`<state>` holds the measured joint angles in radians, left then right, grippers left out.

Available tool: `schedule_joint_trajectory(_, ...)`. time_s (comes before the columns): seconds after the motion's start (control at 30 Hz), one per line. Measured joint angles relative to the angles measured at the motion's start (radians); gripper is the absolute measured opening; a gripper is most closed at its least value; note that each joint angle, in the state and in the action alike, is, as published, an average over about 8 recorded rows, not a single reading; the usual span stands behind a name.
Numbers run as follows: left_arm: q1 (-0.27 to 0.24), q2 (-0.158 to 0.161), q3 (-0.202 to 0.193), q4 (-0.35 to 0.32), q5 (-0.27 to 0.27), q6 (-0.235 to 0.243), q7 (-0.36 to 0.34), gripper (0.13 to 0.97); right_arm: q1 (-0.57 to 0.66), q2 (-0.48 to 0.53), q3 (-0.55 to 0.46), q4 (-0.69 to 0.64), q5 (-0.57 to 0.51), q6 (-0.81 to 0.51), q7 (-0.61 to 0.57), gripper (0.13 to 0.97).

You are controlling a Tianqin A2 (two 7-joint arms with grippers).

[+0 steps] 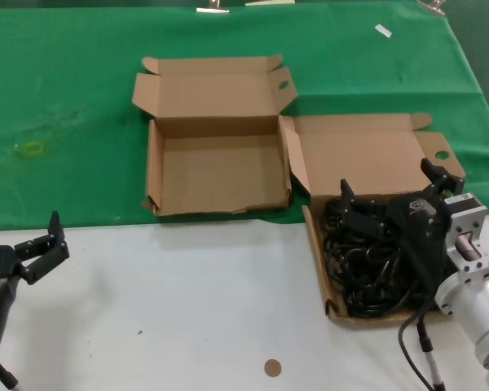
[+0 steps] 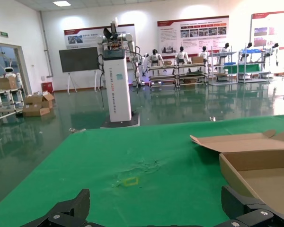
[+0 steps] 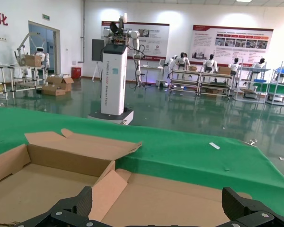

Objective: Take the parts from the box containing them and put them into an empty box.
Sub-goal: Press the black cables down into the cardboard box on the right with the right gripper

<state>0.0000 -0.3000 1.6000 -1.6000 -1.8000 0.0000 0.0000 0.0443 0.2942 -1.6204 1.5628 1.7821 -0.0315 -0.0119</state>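
The box containing the parts [image 1: 316, 252] lies open at the right, with a round hole in its lid tab [image 1: 441, 154]. A tangled pile of black parts [image 1: 373, 262] fills it. My right gripper [image 1: 389, 181] hovers open just above the pile, with nothing between its fingers. In the right wrist view the gripper [image 3: 157, 201] looks across the box's lid [image 3: 180, 198], and the parts are hidden. The empty box [image 1: 216, 167] stands open to its left, with an oval hole in its tab [image 1: 283, 84]. My left gripper [image 1: 53, 243] waits open at the near left, away from both boxes.
Both boxes rest where the green cloth [image 1: 73, 98] meets the white table [image 1: 187, 309]. A small brown disc [image 1: 272, 368] lies on the white surface near the front. The left wrist view shows the empty box's wall [image 2: 236, 177] off to one side of the left gripper [image 2: 156, 198].
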Motion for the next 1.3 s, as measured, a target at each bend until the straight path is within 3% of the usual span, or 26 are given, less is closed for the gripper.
schedule_joint_trajectory(1.3, 0.000, 0.000, 0.000, 0.000, 0.000, 0.000, 0.000, 0.950, 0.000, 0.000, 0.000, 0.000, 0.000, 0.000, 0.000, 0.966)
